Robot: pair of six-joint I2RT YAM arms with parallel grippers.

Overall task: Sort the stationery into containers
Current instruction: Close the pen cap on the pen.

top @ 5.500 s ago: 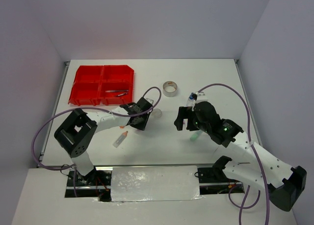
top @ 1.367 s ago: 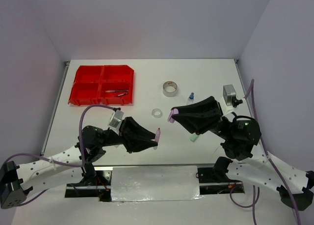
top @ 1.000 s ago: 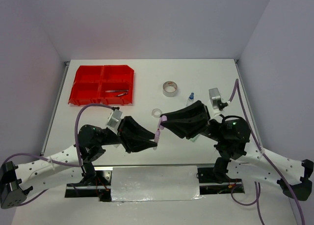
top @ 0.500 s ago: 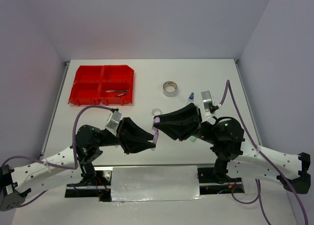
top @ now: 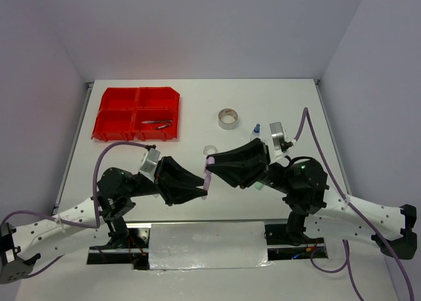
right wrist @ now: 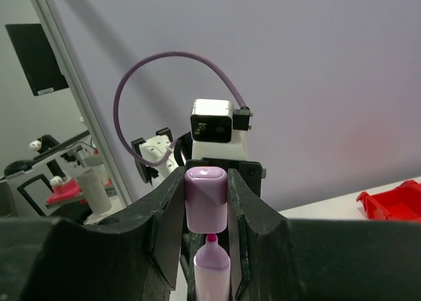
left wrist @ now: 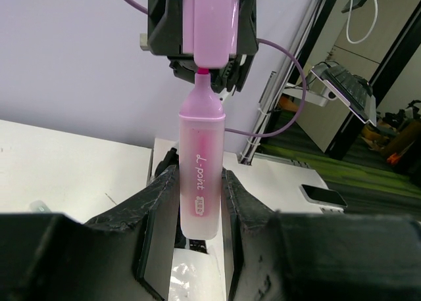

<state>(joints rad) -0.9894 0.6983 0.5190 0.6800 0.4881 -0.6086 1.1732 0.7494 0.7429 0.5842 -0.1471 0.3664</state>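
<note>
My left gripper [top: 203, 185] [left wrist: 199, 177] is shut on the body of a pink marker [top: 208, 178] [left wrist: 199, 183], held above the table with its bare tip pointing at the right gripper. My right gripper [top: 210, 162] [right wrist: 206, 183] is shut on the marker's pink cap [top: 211, 160] [right wrist: 206, 199] [left wrist: 209, 22]. The cap sits in line with the marker tip, over its end, with no gap. The red organiser tray [top: 118, 107] lies at the back left with thin pens [top: 156, 123] in one near compartment.
A grey tape roll [top: 228, 118] lies at the back centre. A clear tape ring [top: 209, 148] sits just behind the meeting grippers. A blue-capped clear bottle [top: 256, 129] stands beside the right arm. Both arms reach inward over the table's near middle.
The right gripper has carried the cap left and closer to the marker tip, and the two now line up. In the last half second almost nothing moved.
</note>
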